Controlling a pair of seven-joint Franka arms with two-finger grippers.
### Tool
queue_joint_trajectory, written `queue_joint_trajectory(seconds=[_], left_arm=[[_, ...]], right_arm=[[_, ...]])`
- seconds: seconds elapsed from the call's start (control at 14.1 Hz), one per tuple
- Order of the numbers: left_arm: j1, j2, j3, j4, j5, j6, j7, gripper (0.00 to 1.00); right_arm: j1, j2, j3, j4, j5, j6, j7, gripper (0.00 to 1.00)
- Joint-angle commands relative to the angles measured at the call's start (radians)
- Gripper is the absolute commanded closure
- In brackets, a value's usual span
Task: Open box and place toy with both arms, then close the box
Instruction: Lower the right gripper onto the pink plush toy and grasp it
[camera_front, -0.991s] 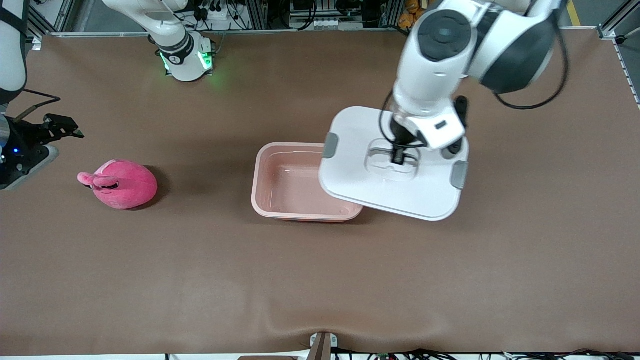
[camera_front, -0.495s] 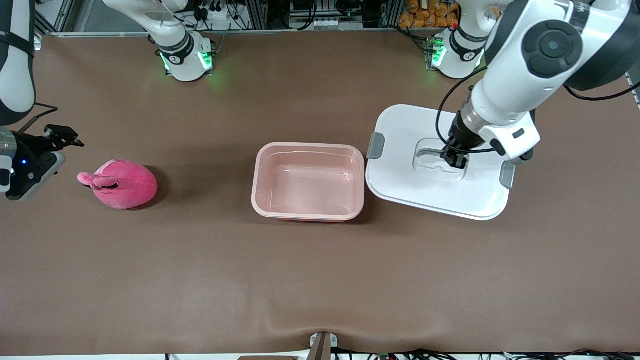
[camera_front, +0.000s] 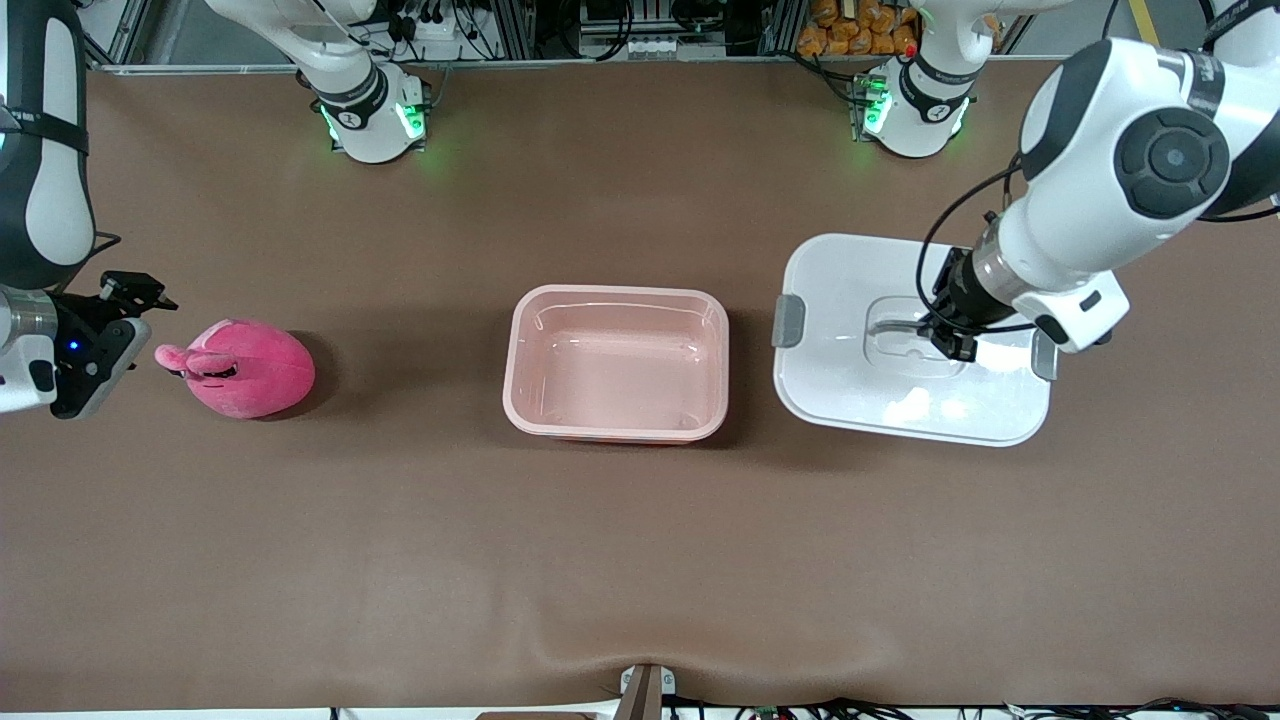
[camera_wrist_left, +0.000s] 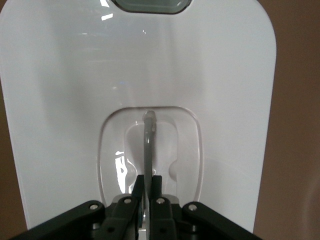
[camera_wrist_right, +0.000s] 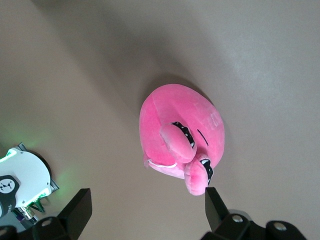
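Observation:
The box (camera_front: 617, 365) is an open pink tub in the middle of the table, with nothing in it. Its white lid (camera_front: 850, 340) is off and level beside the tub, toward the left arm's end; I cannot tell whether it touches the table. My left gripper (camera_front: 950, 340) is shut on the lid's grey handle (camera_wrist_left: 148, 145), which stands upright between the jaws of the left gripper (camera_wrist_left: 148, 182) over the lid (camera_wrist_left: 75, 100). The pink plush toy (camera_front: 245, 368) lies toward the right arm's end. My right gripper (camera_front: 128, 288) hangs open beside it; the toy (camera_wrist_right: 180, 135) lies just ahead of the right gripper (camera_wrist_right: 146, 196).
Both arm bases glow green at the table's top edge, the right arm's base (camera_front: 375, 120) and the left arm's base (camera_front: 905, 110). Brown table surface stretches between the toy and the tub, and all along the side nearest the camera.
The left gripper has carried the lid off the tub toward the left arm's end and levelled it. The right gripper has drifted a little closer to the toy.

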Motion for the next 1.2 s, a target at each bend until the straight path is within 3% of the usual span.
queue_joint_trajectory(seconds=[0.0,0.5,0.78,1.13], left_arm=[[0.034,-0.013,-0.002,-0.045,0.033,0.042,0.008,1.0],[0.091,0.107,0.001,-0.048,0.049,0.156,-0.011,1.0],[0.089,0.125,0.001,-0.077,0.078,0.217,-0.07,1.0],[0.126,0.116,0.002,-0.169,0.108,0.312,-0.074,1.0]], right_arm=[[-0.015,0.013,0.012,-0.019,-0.007,0.037,-0.082,0.0],[-0.011,0.012,0.012,-0.11,-0.007,0.163,-0.153,0.0],[-0.016,-0.001,0.013,-0.191,-0.002,0.266,-0.21,0.0],[-0.011,0.001,0.013,-0.215,-0.002,0.316,-0.268,0.0]])
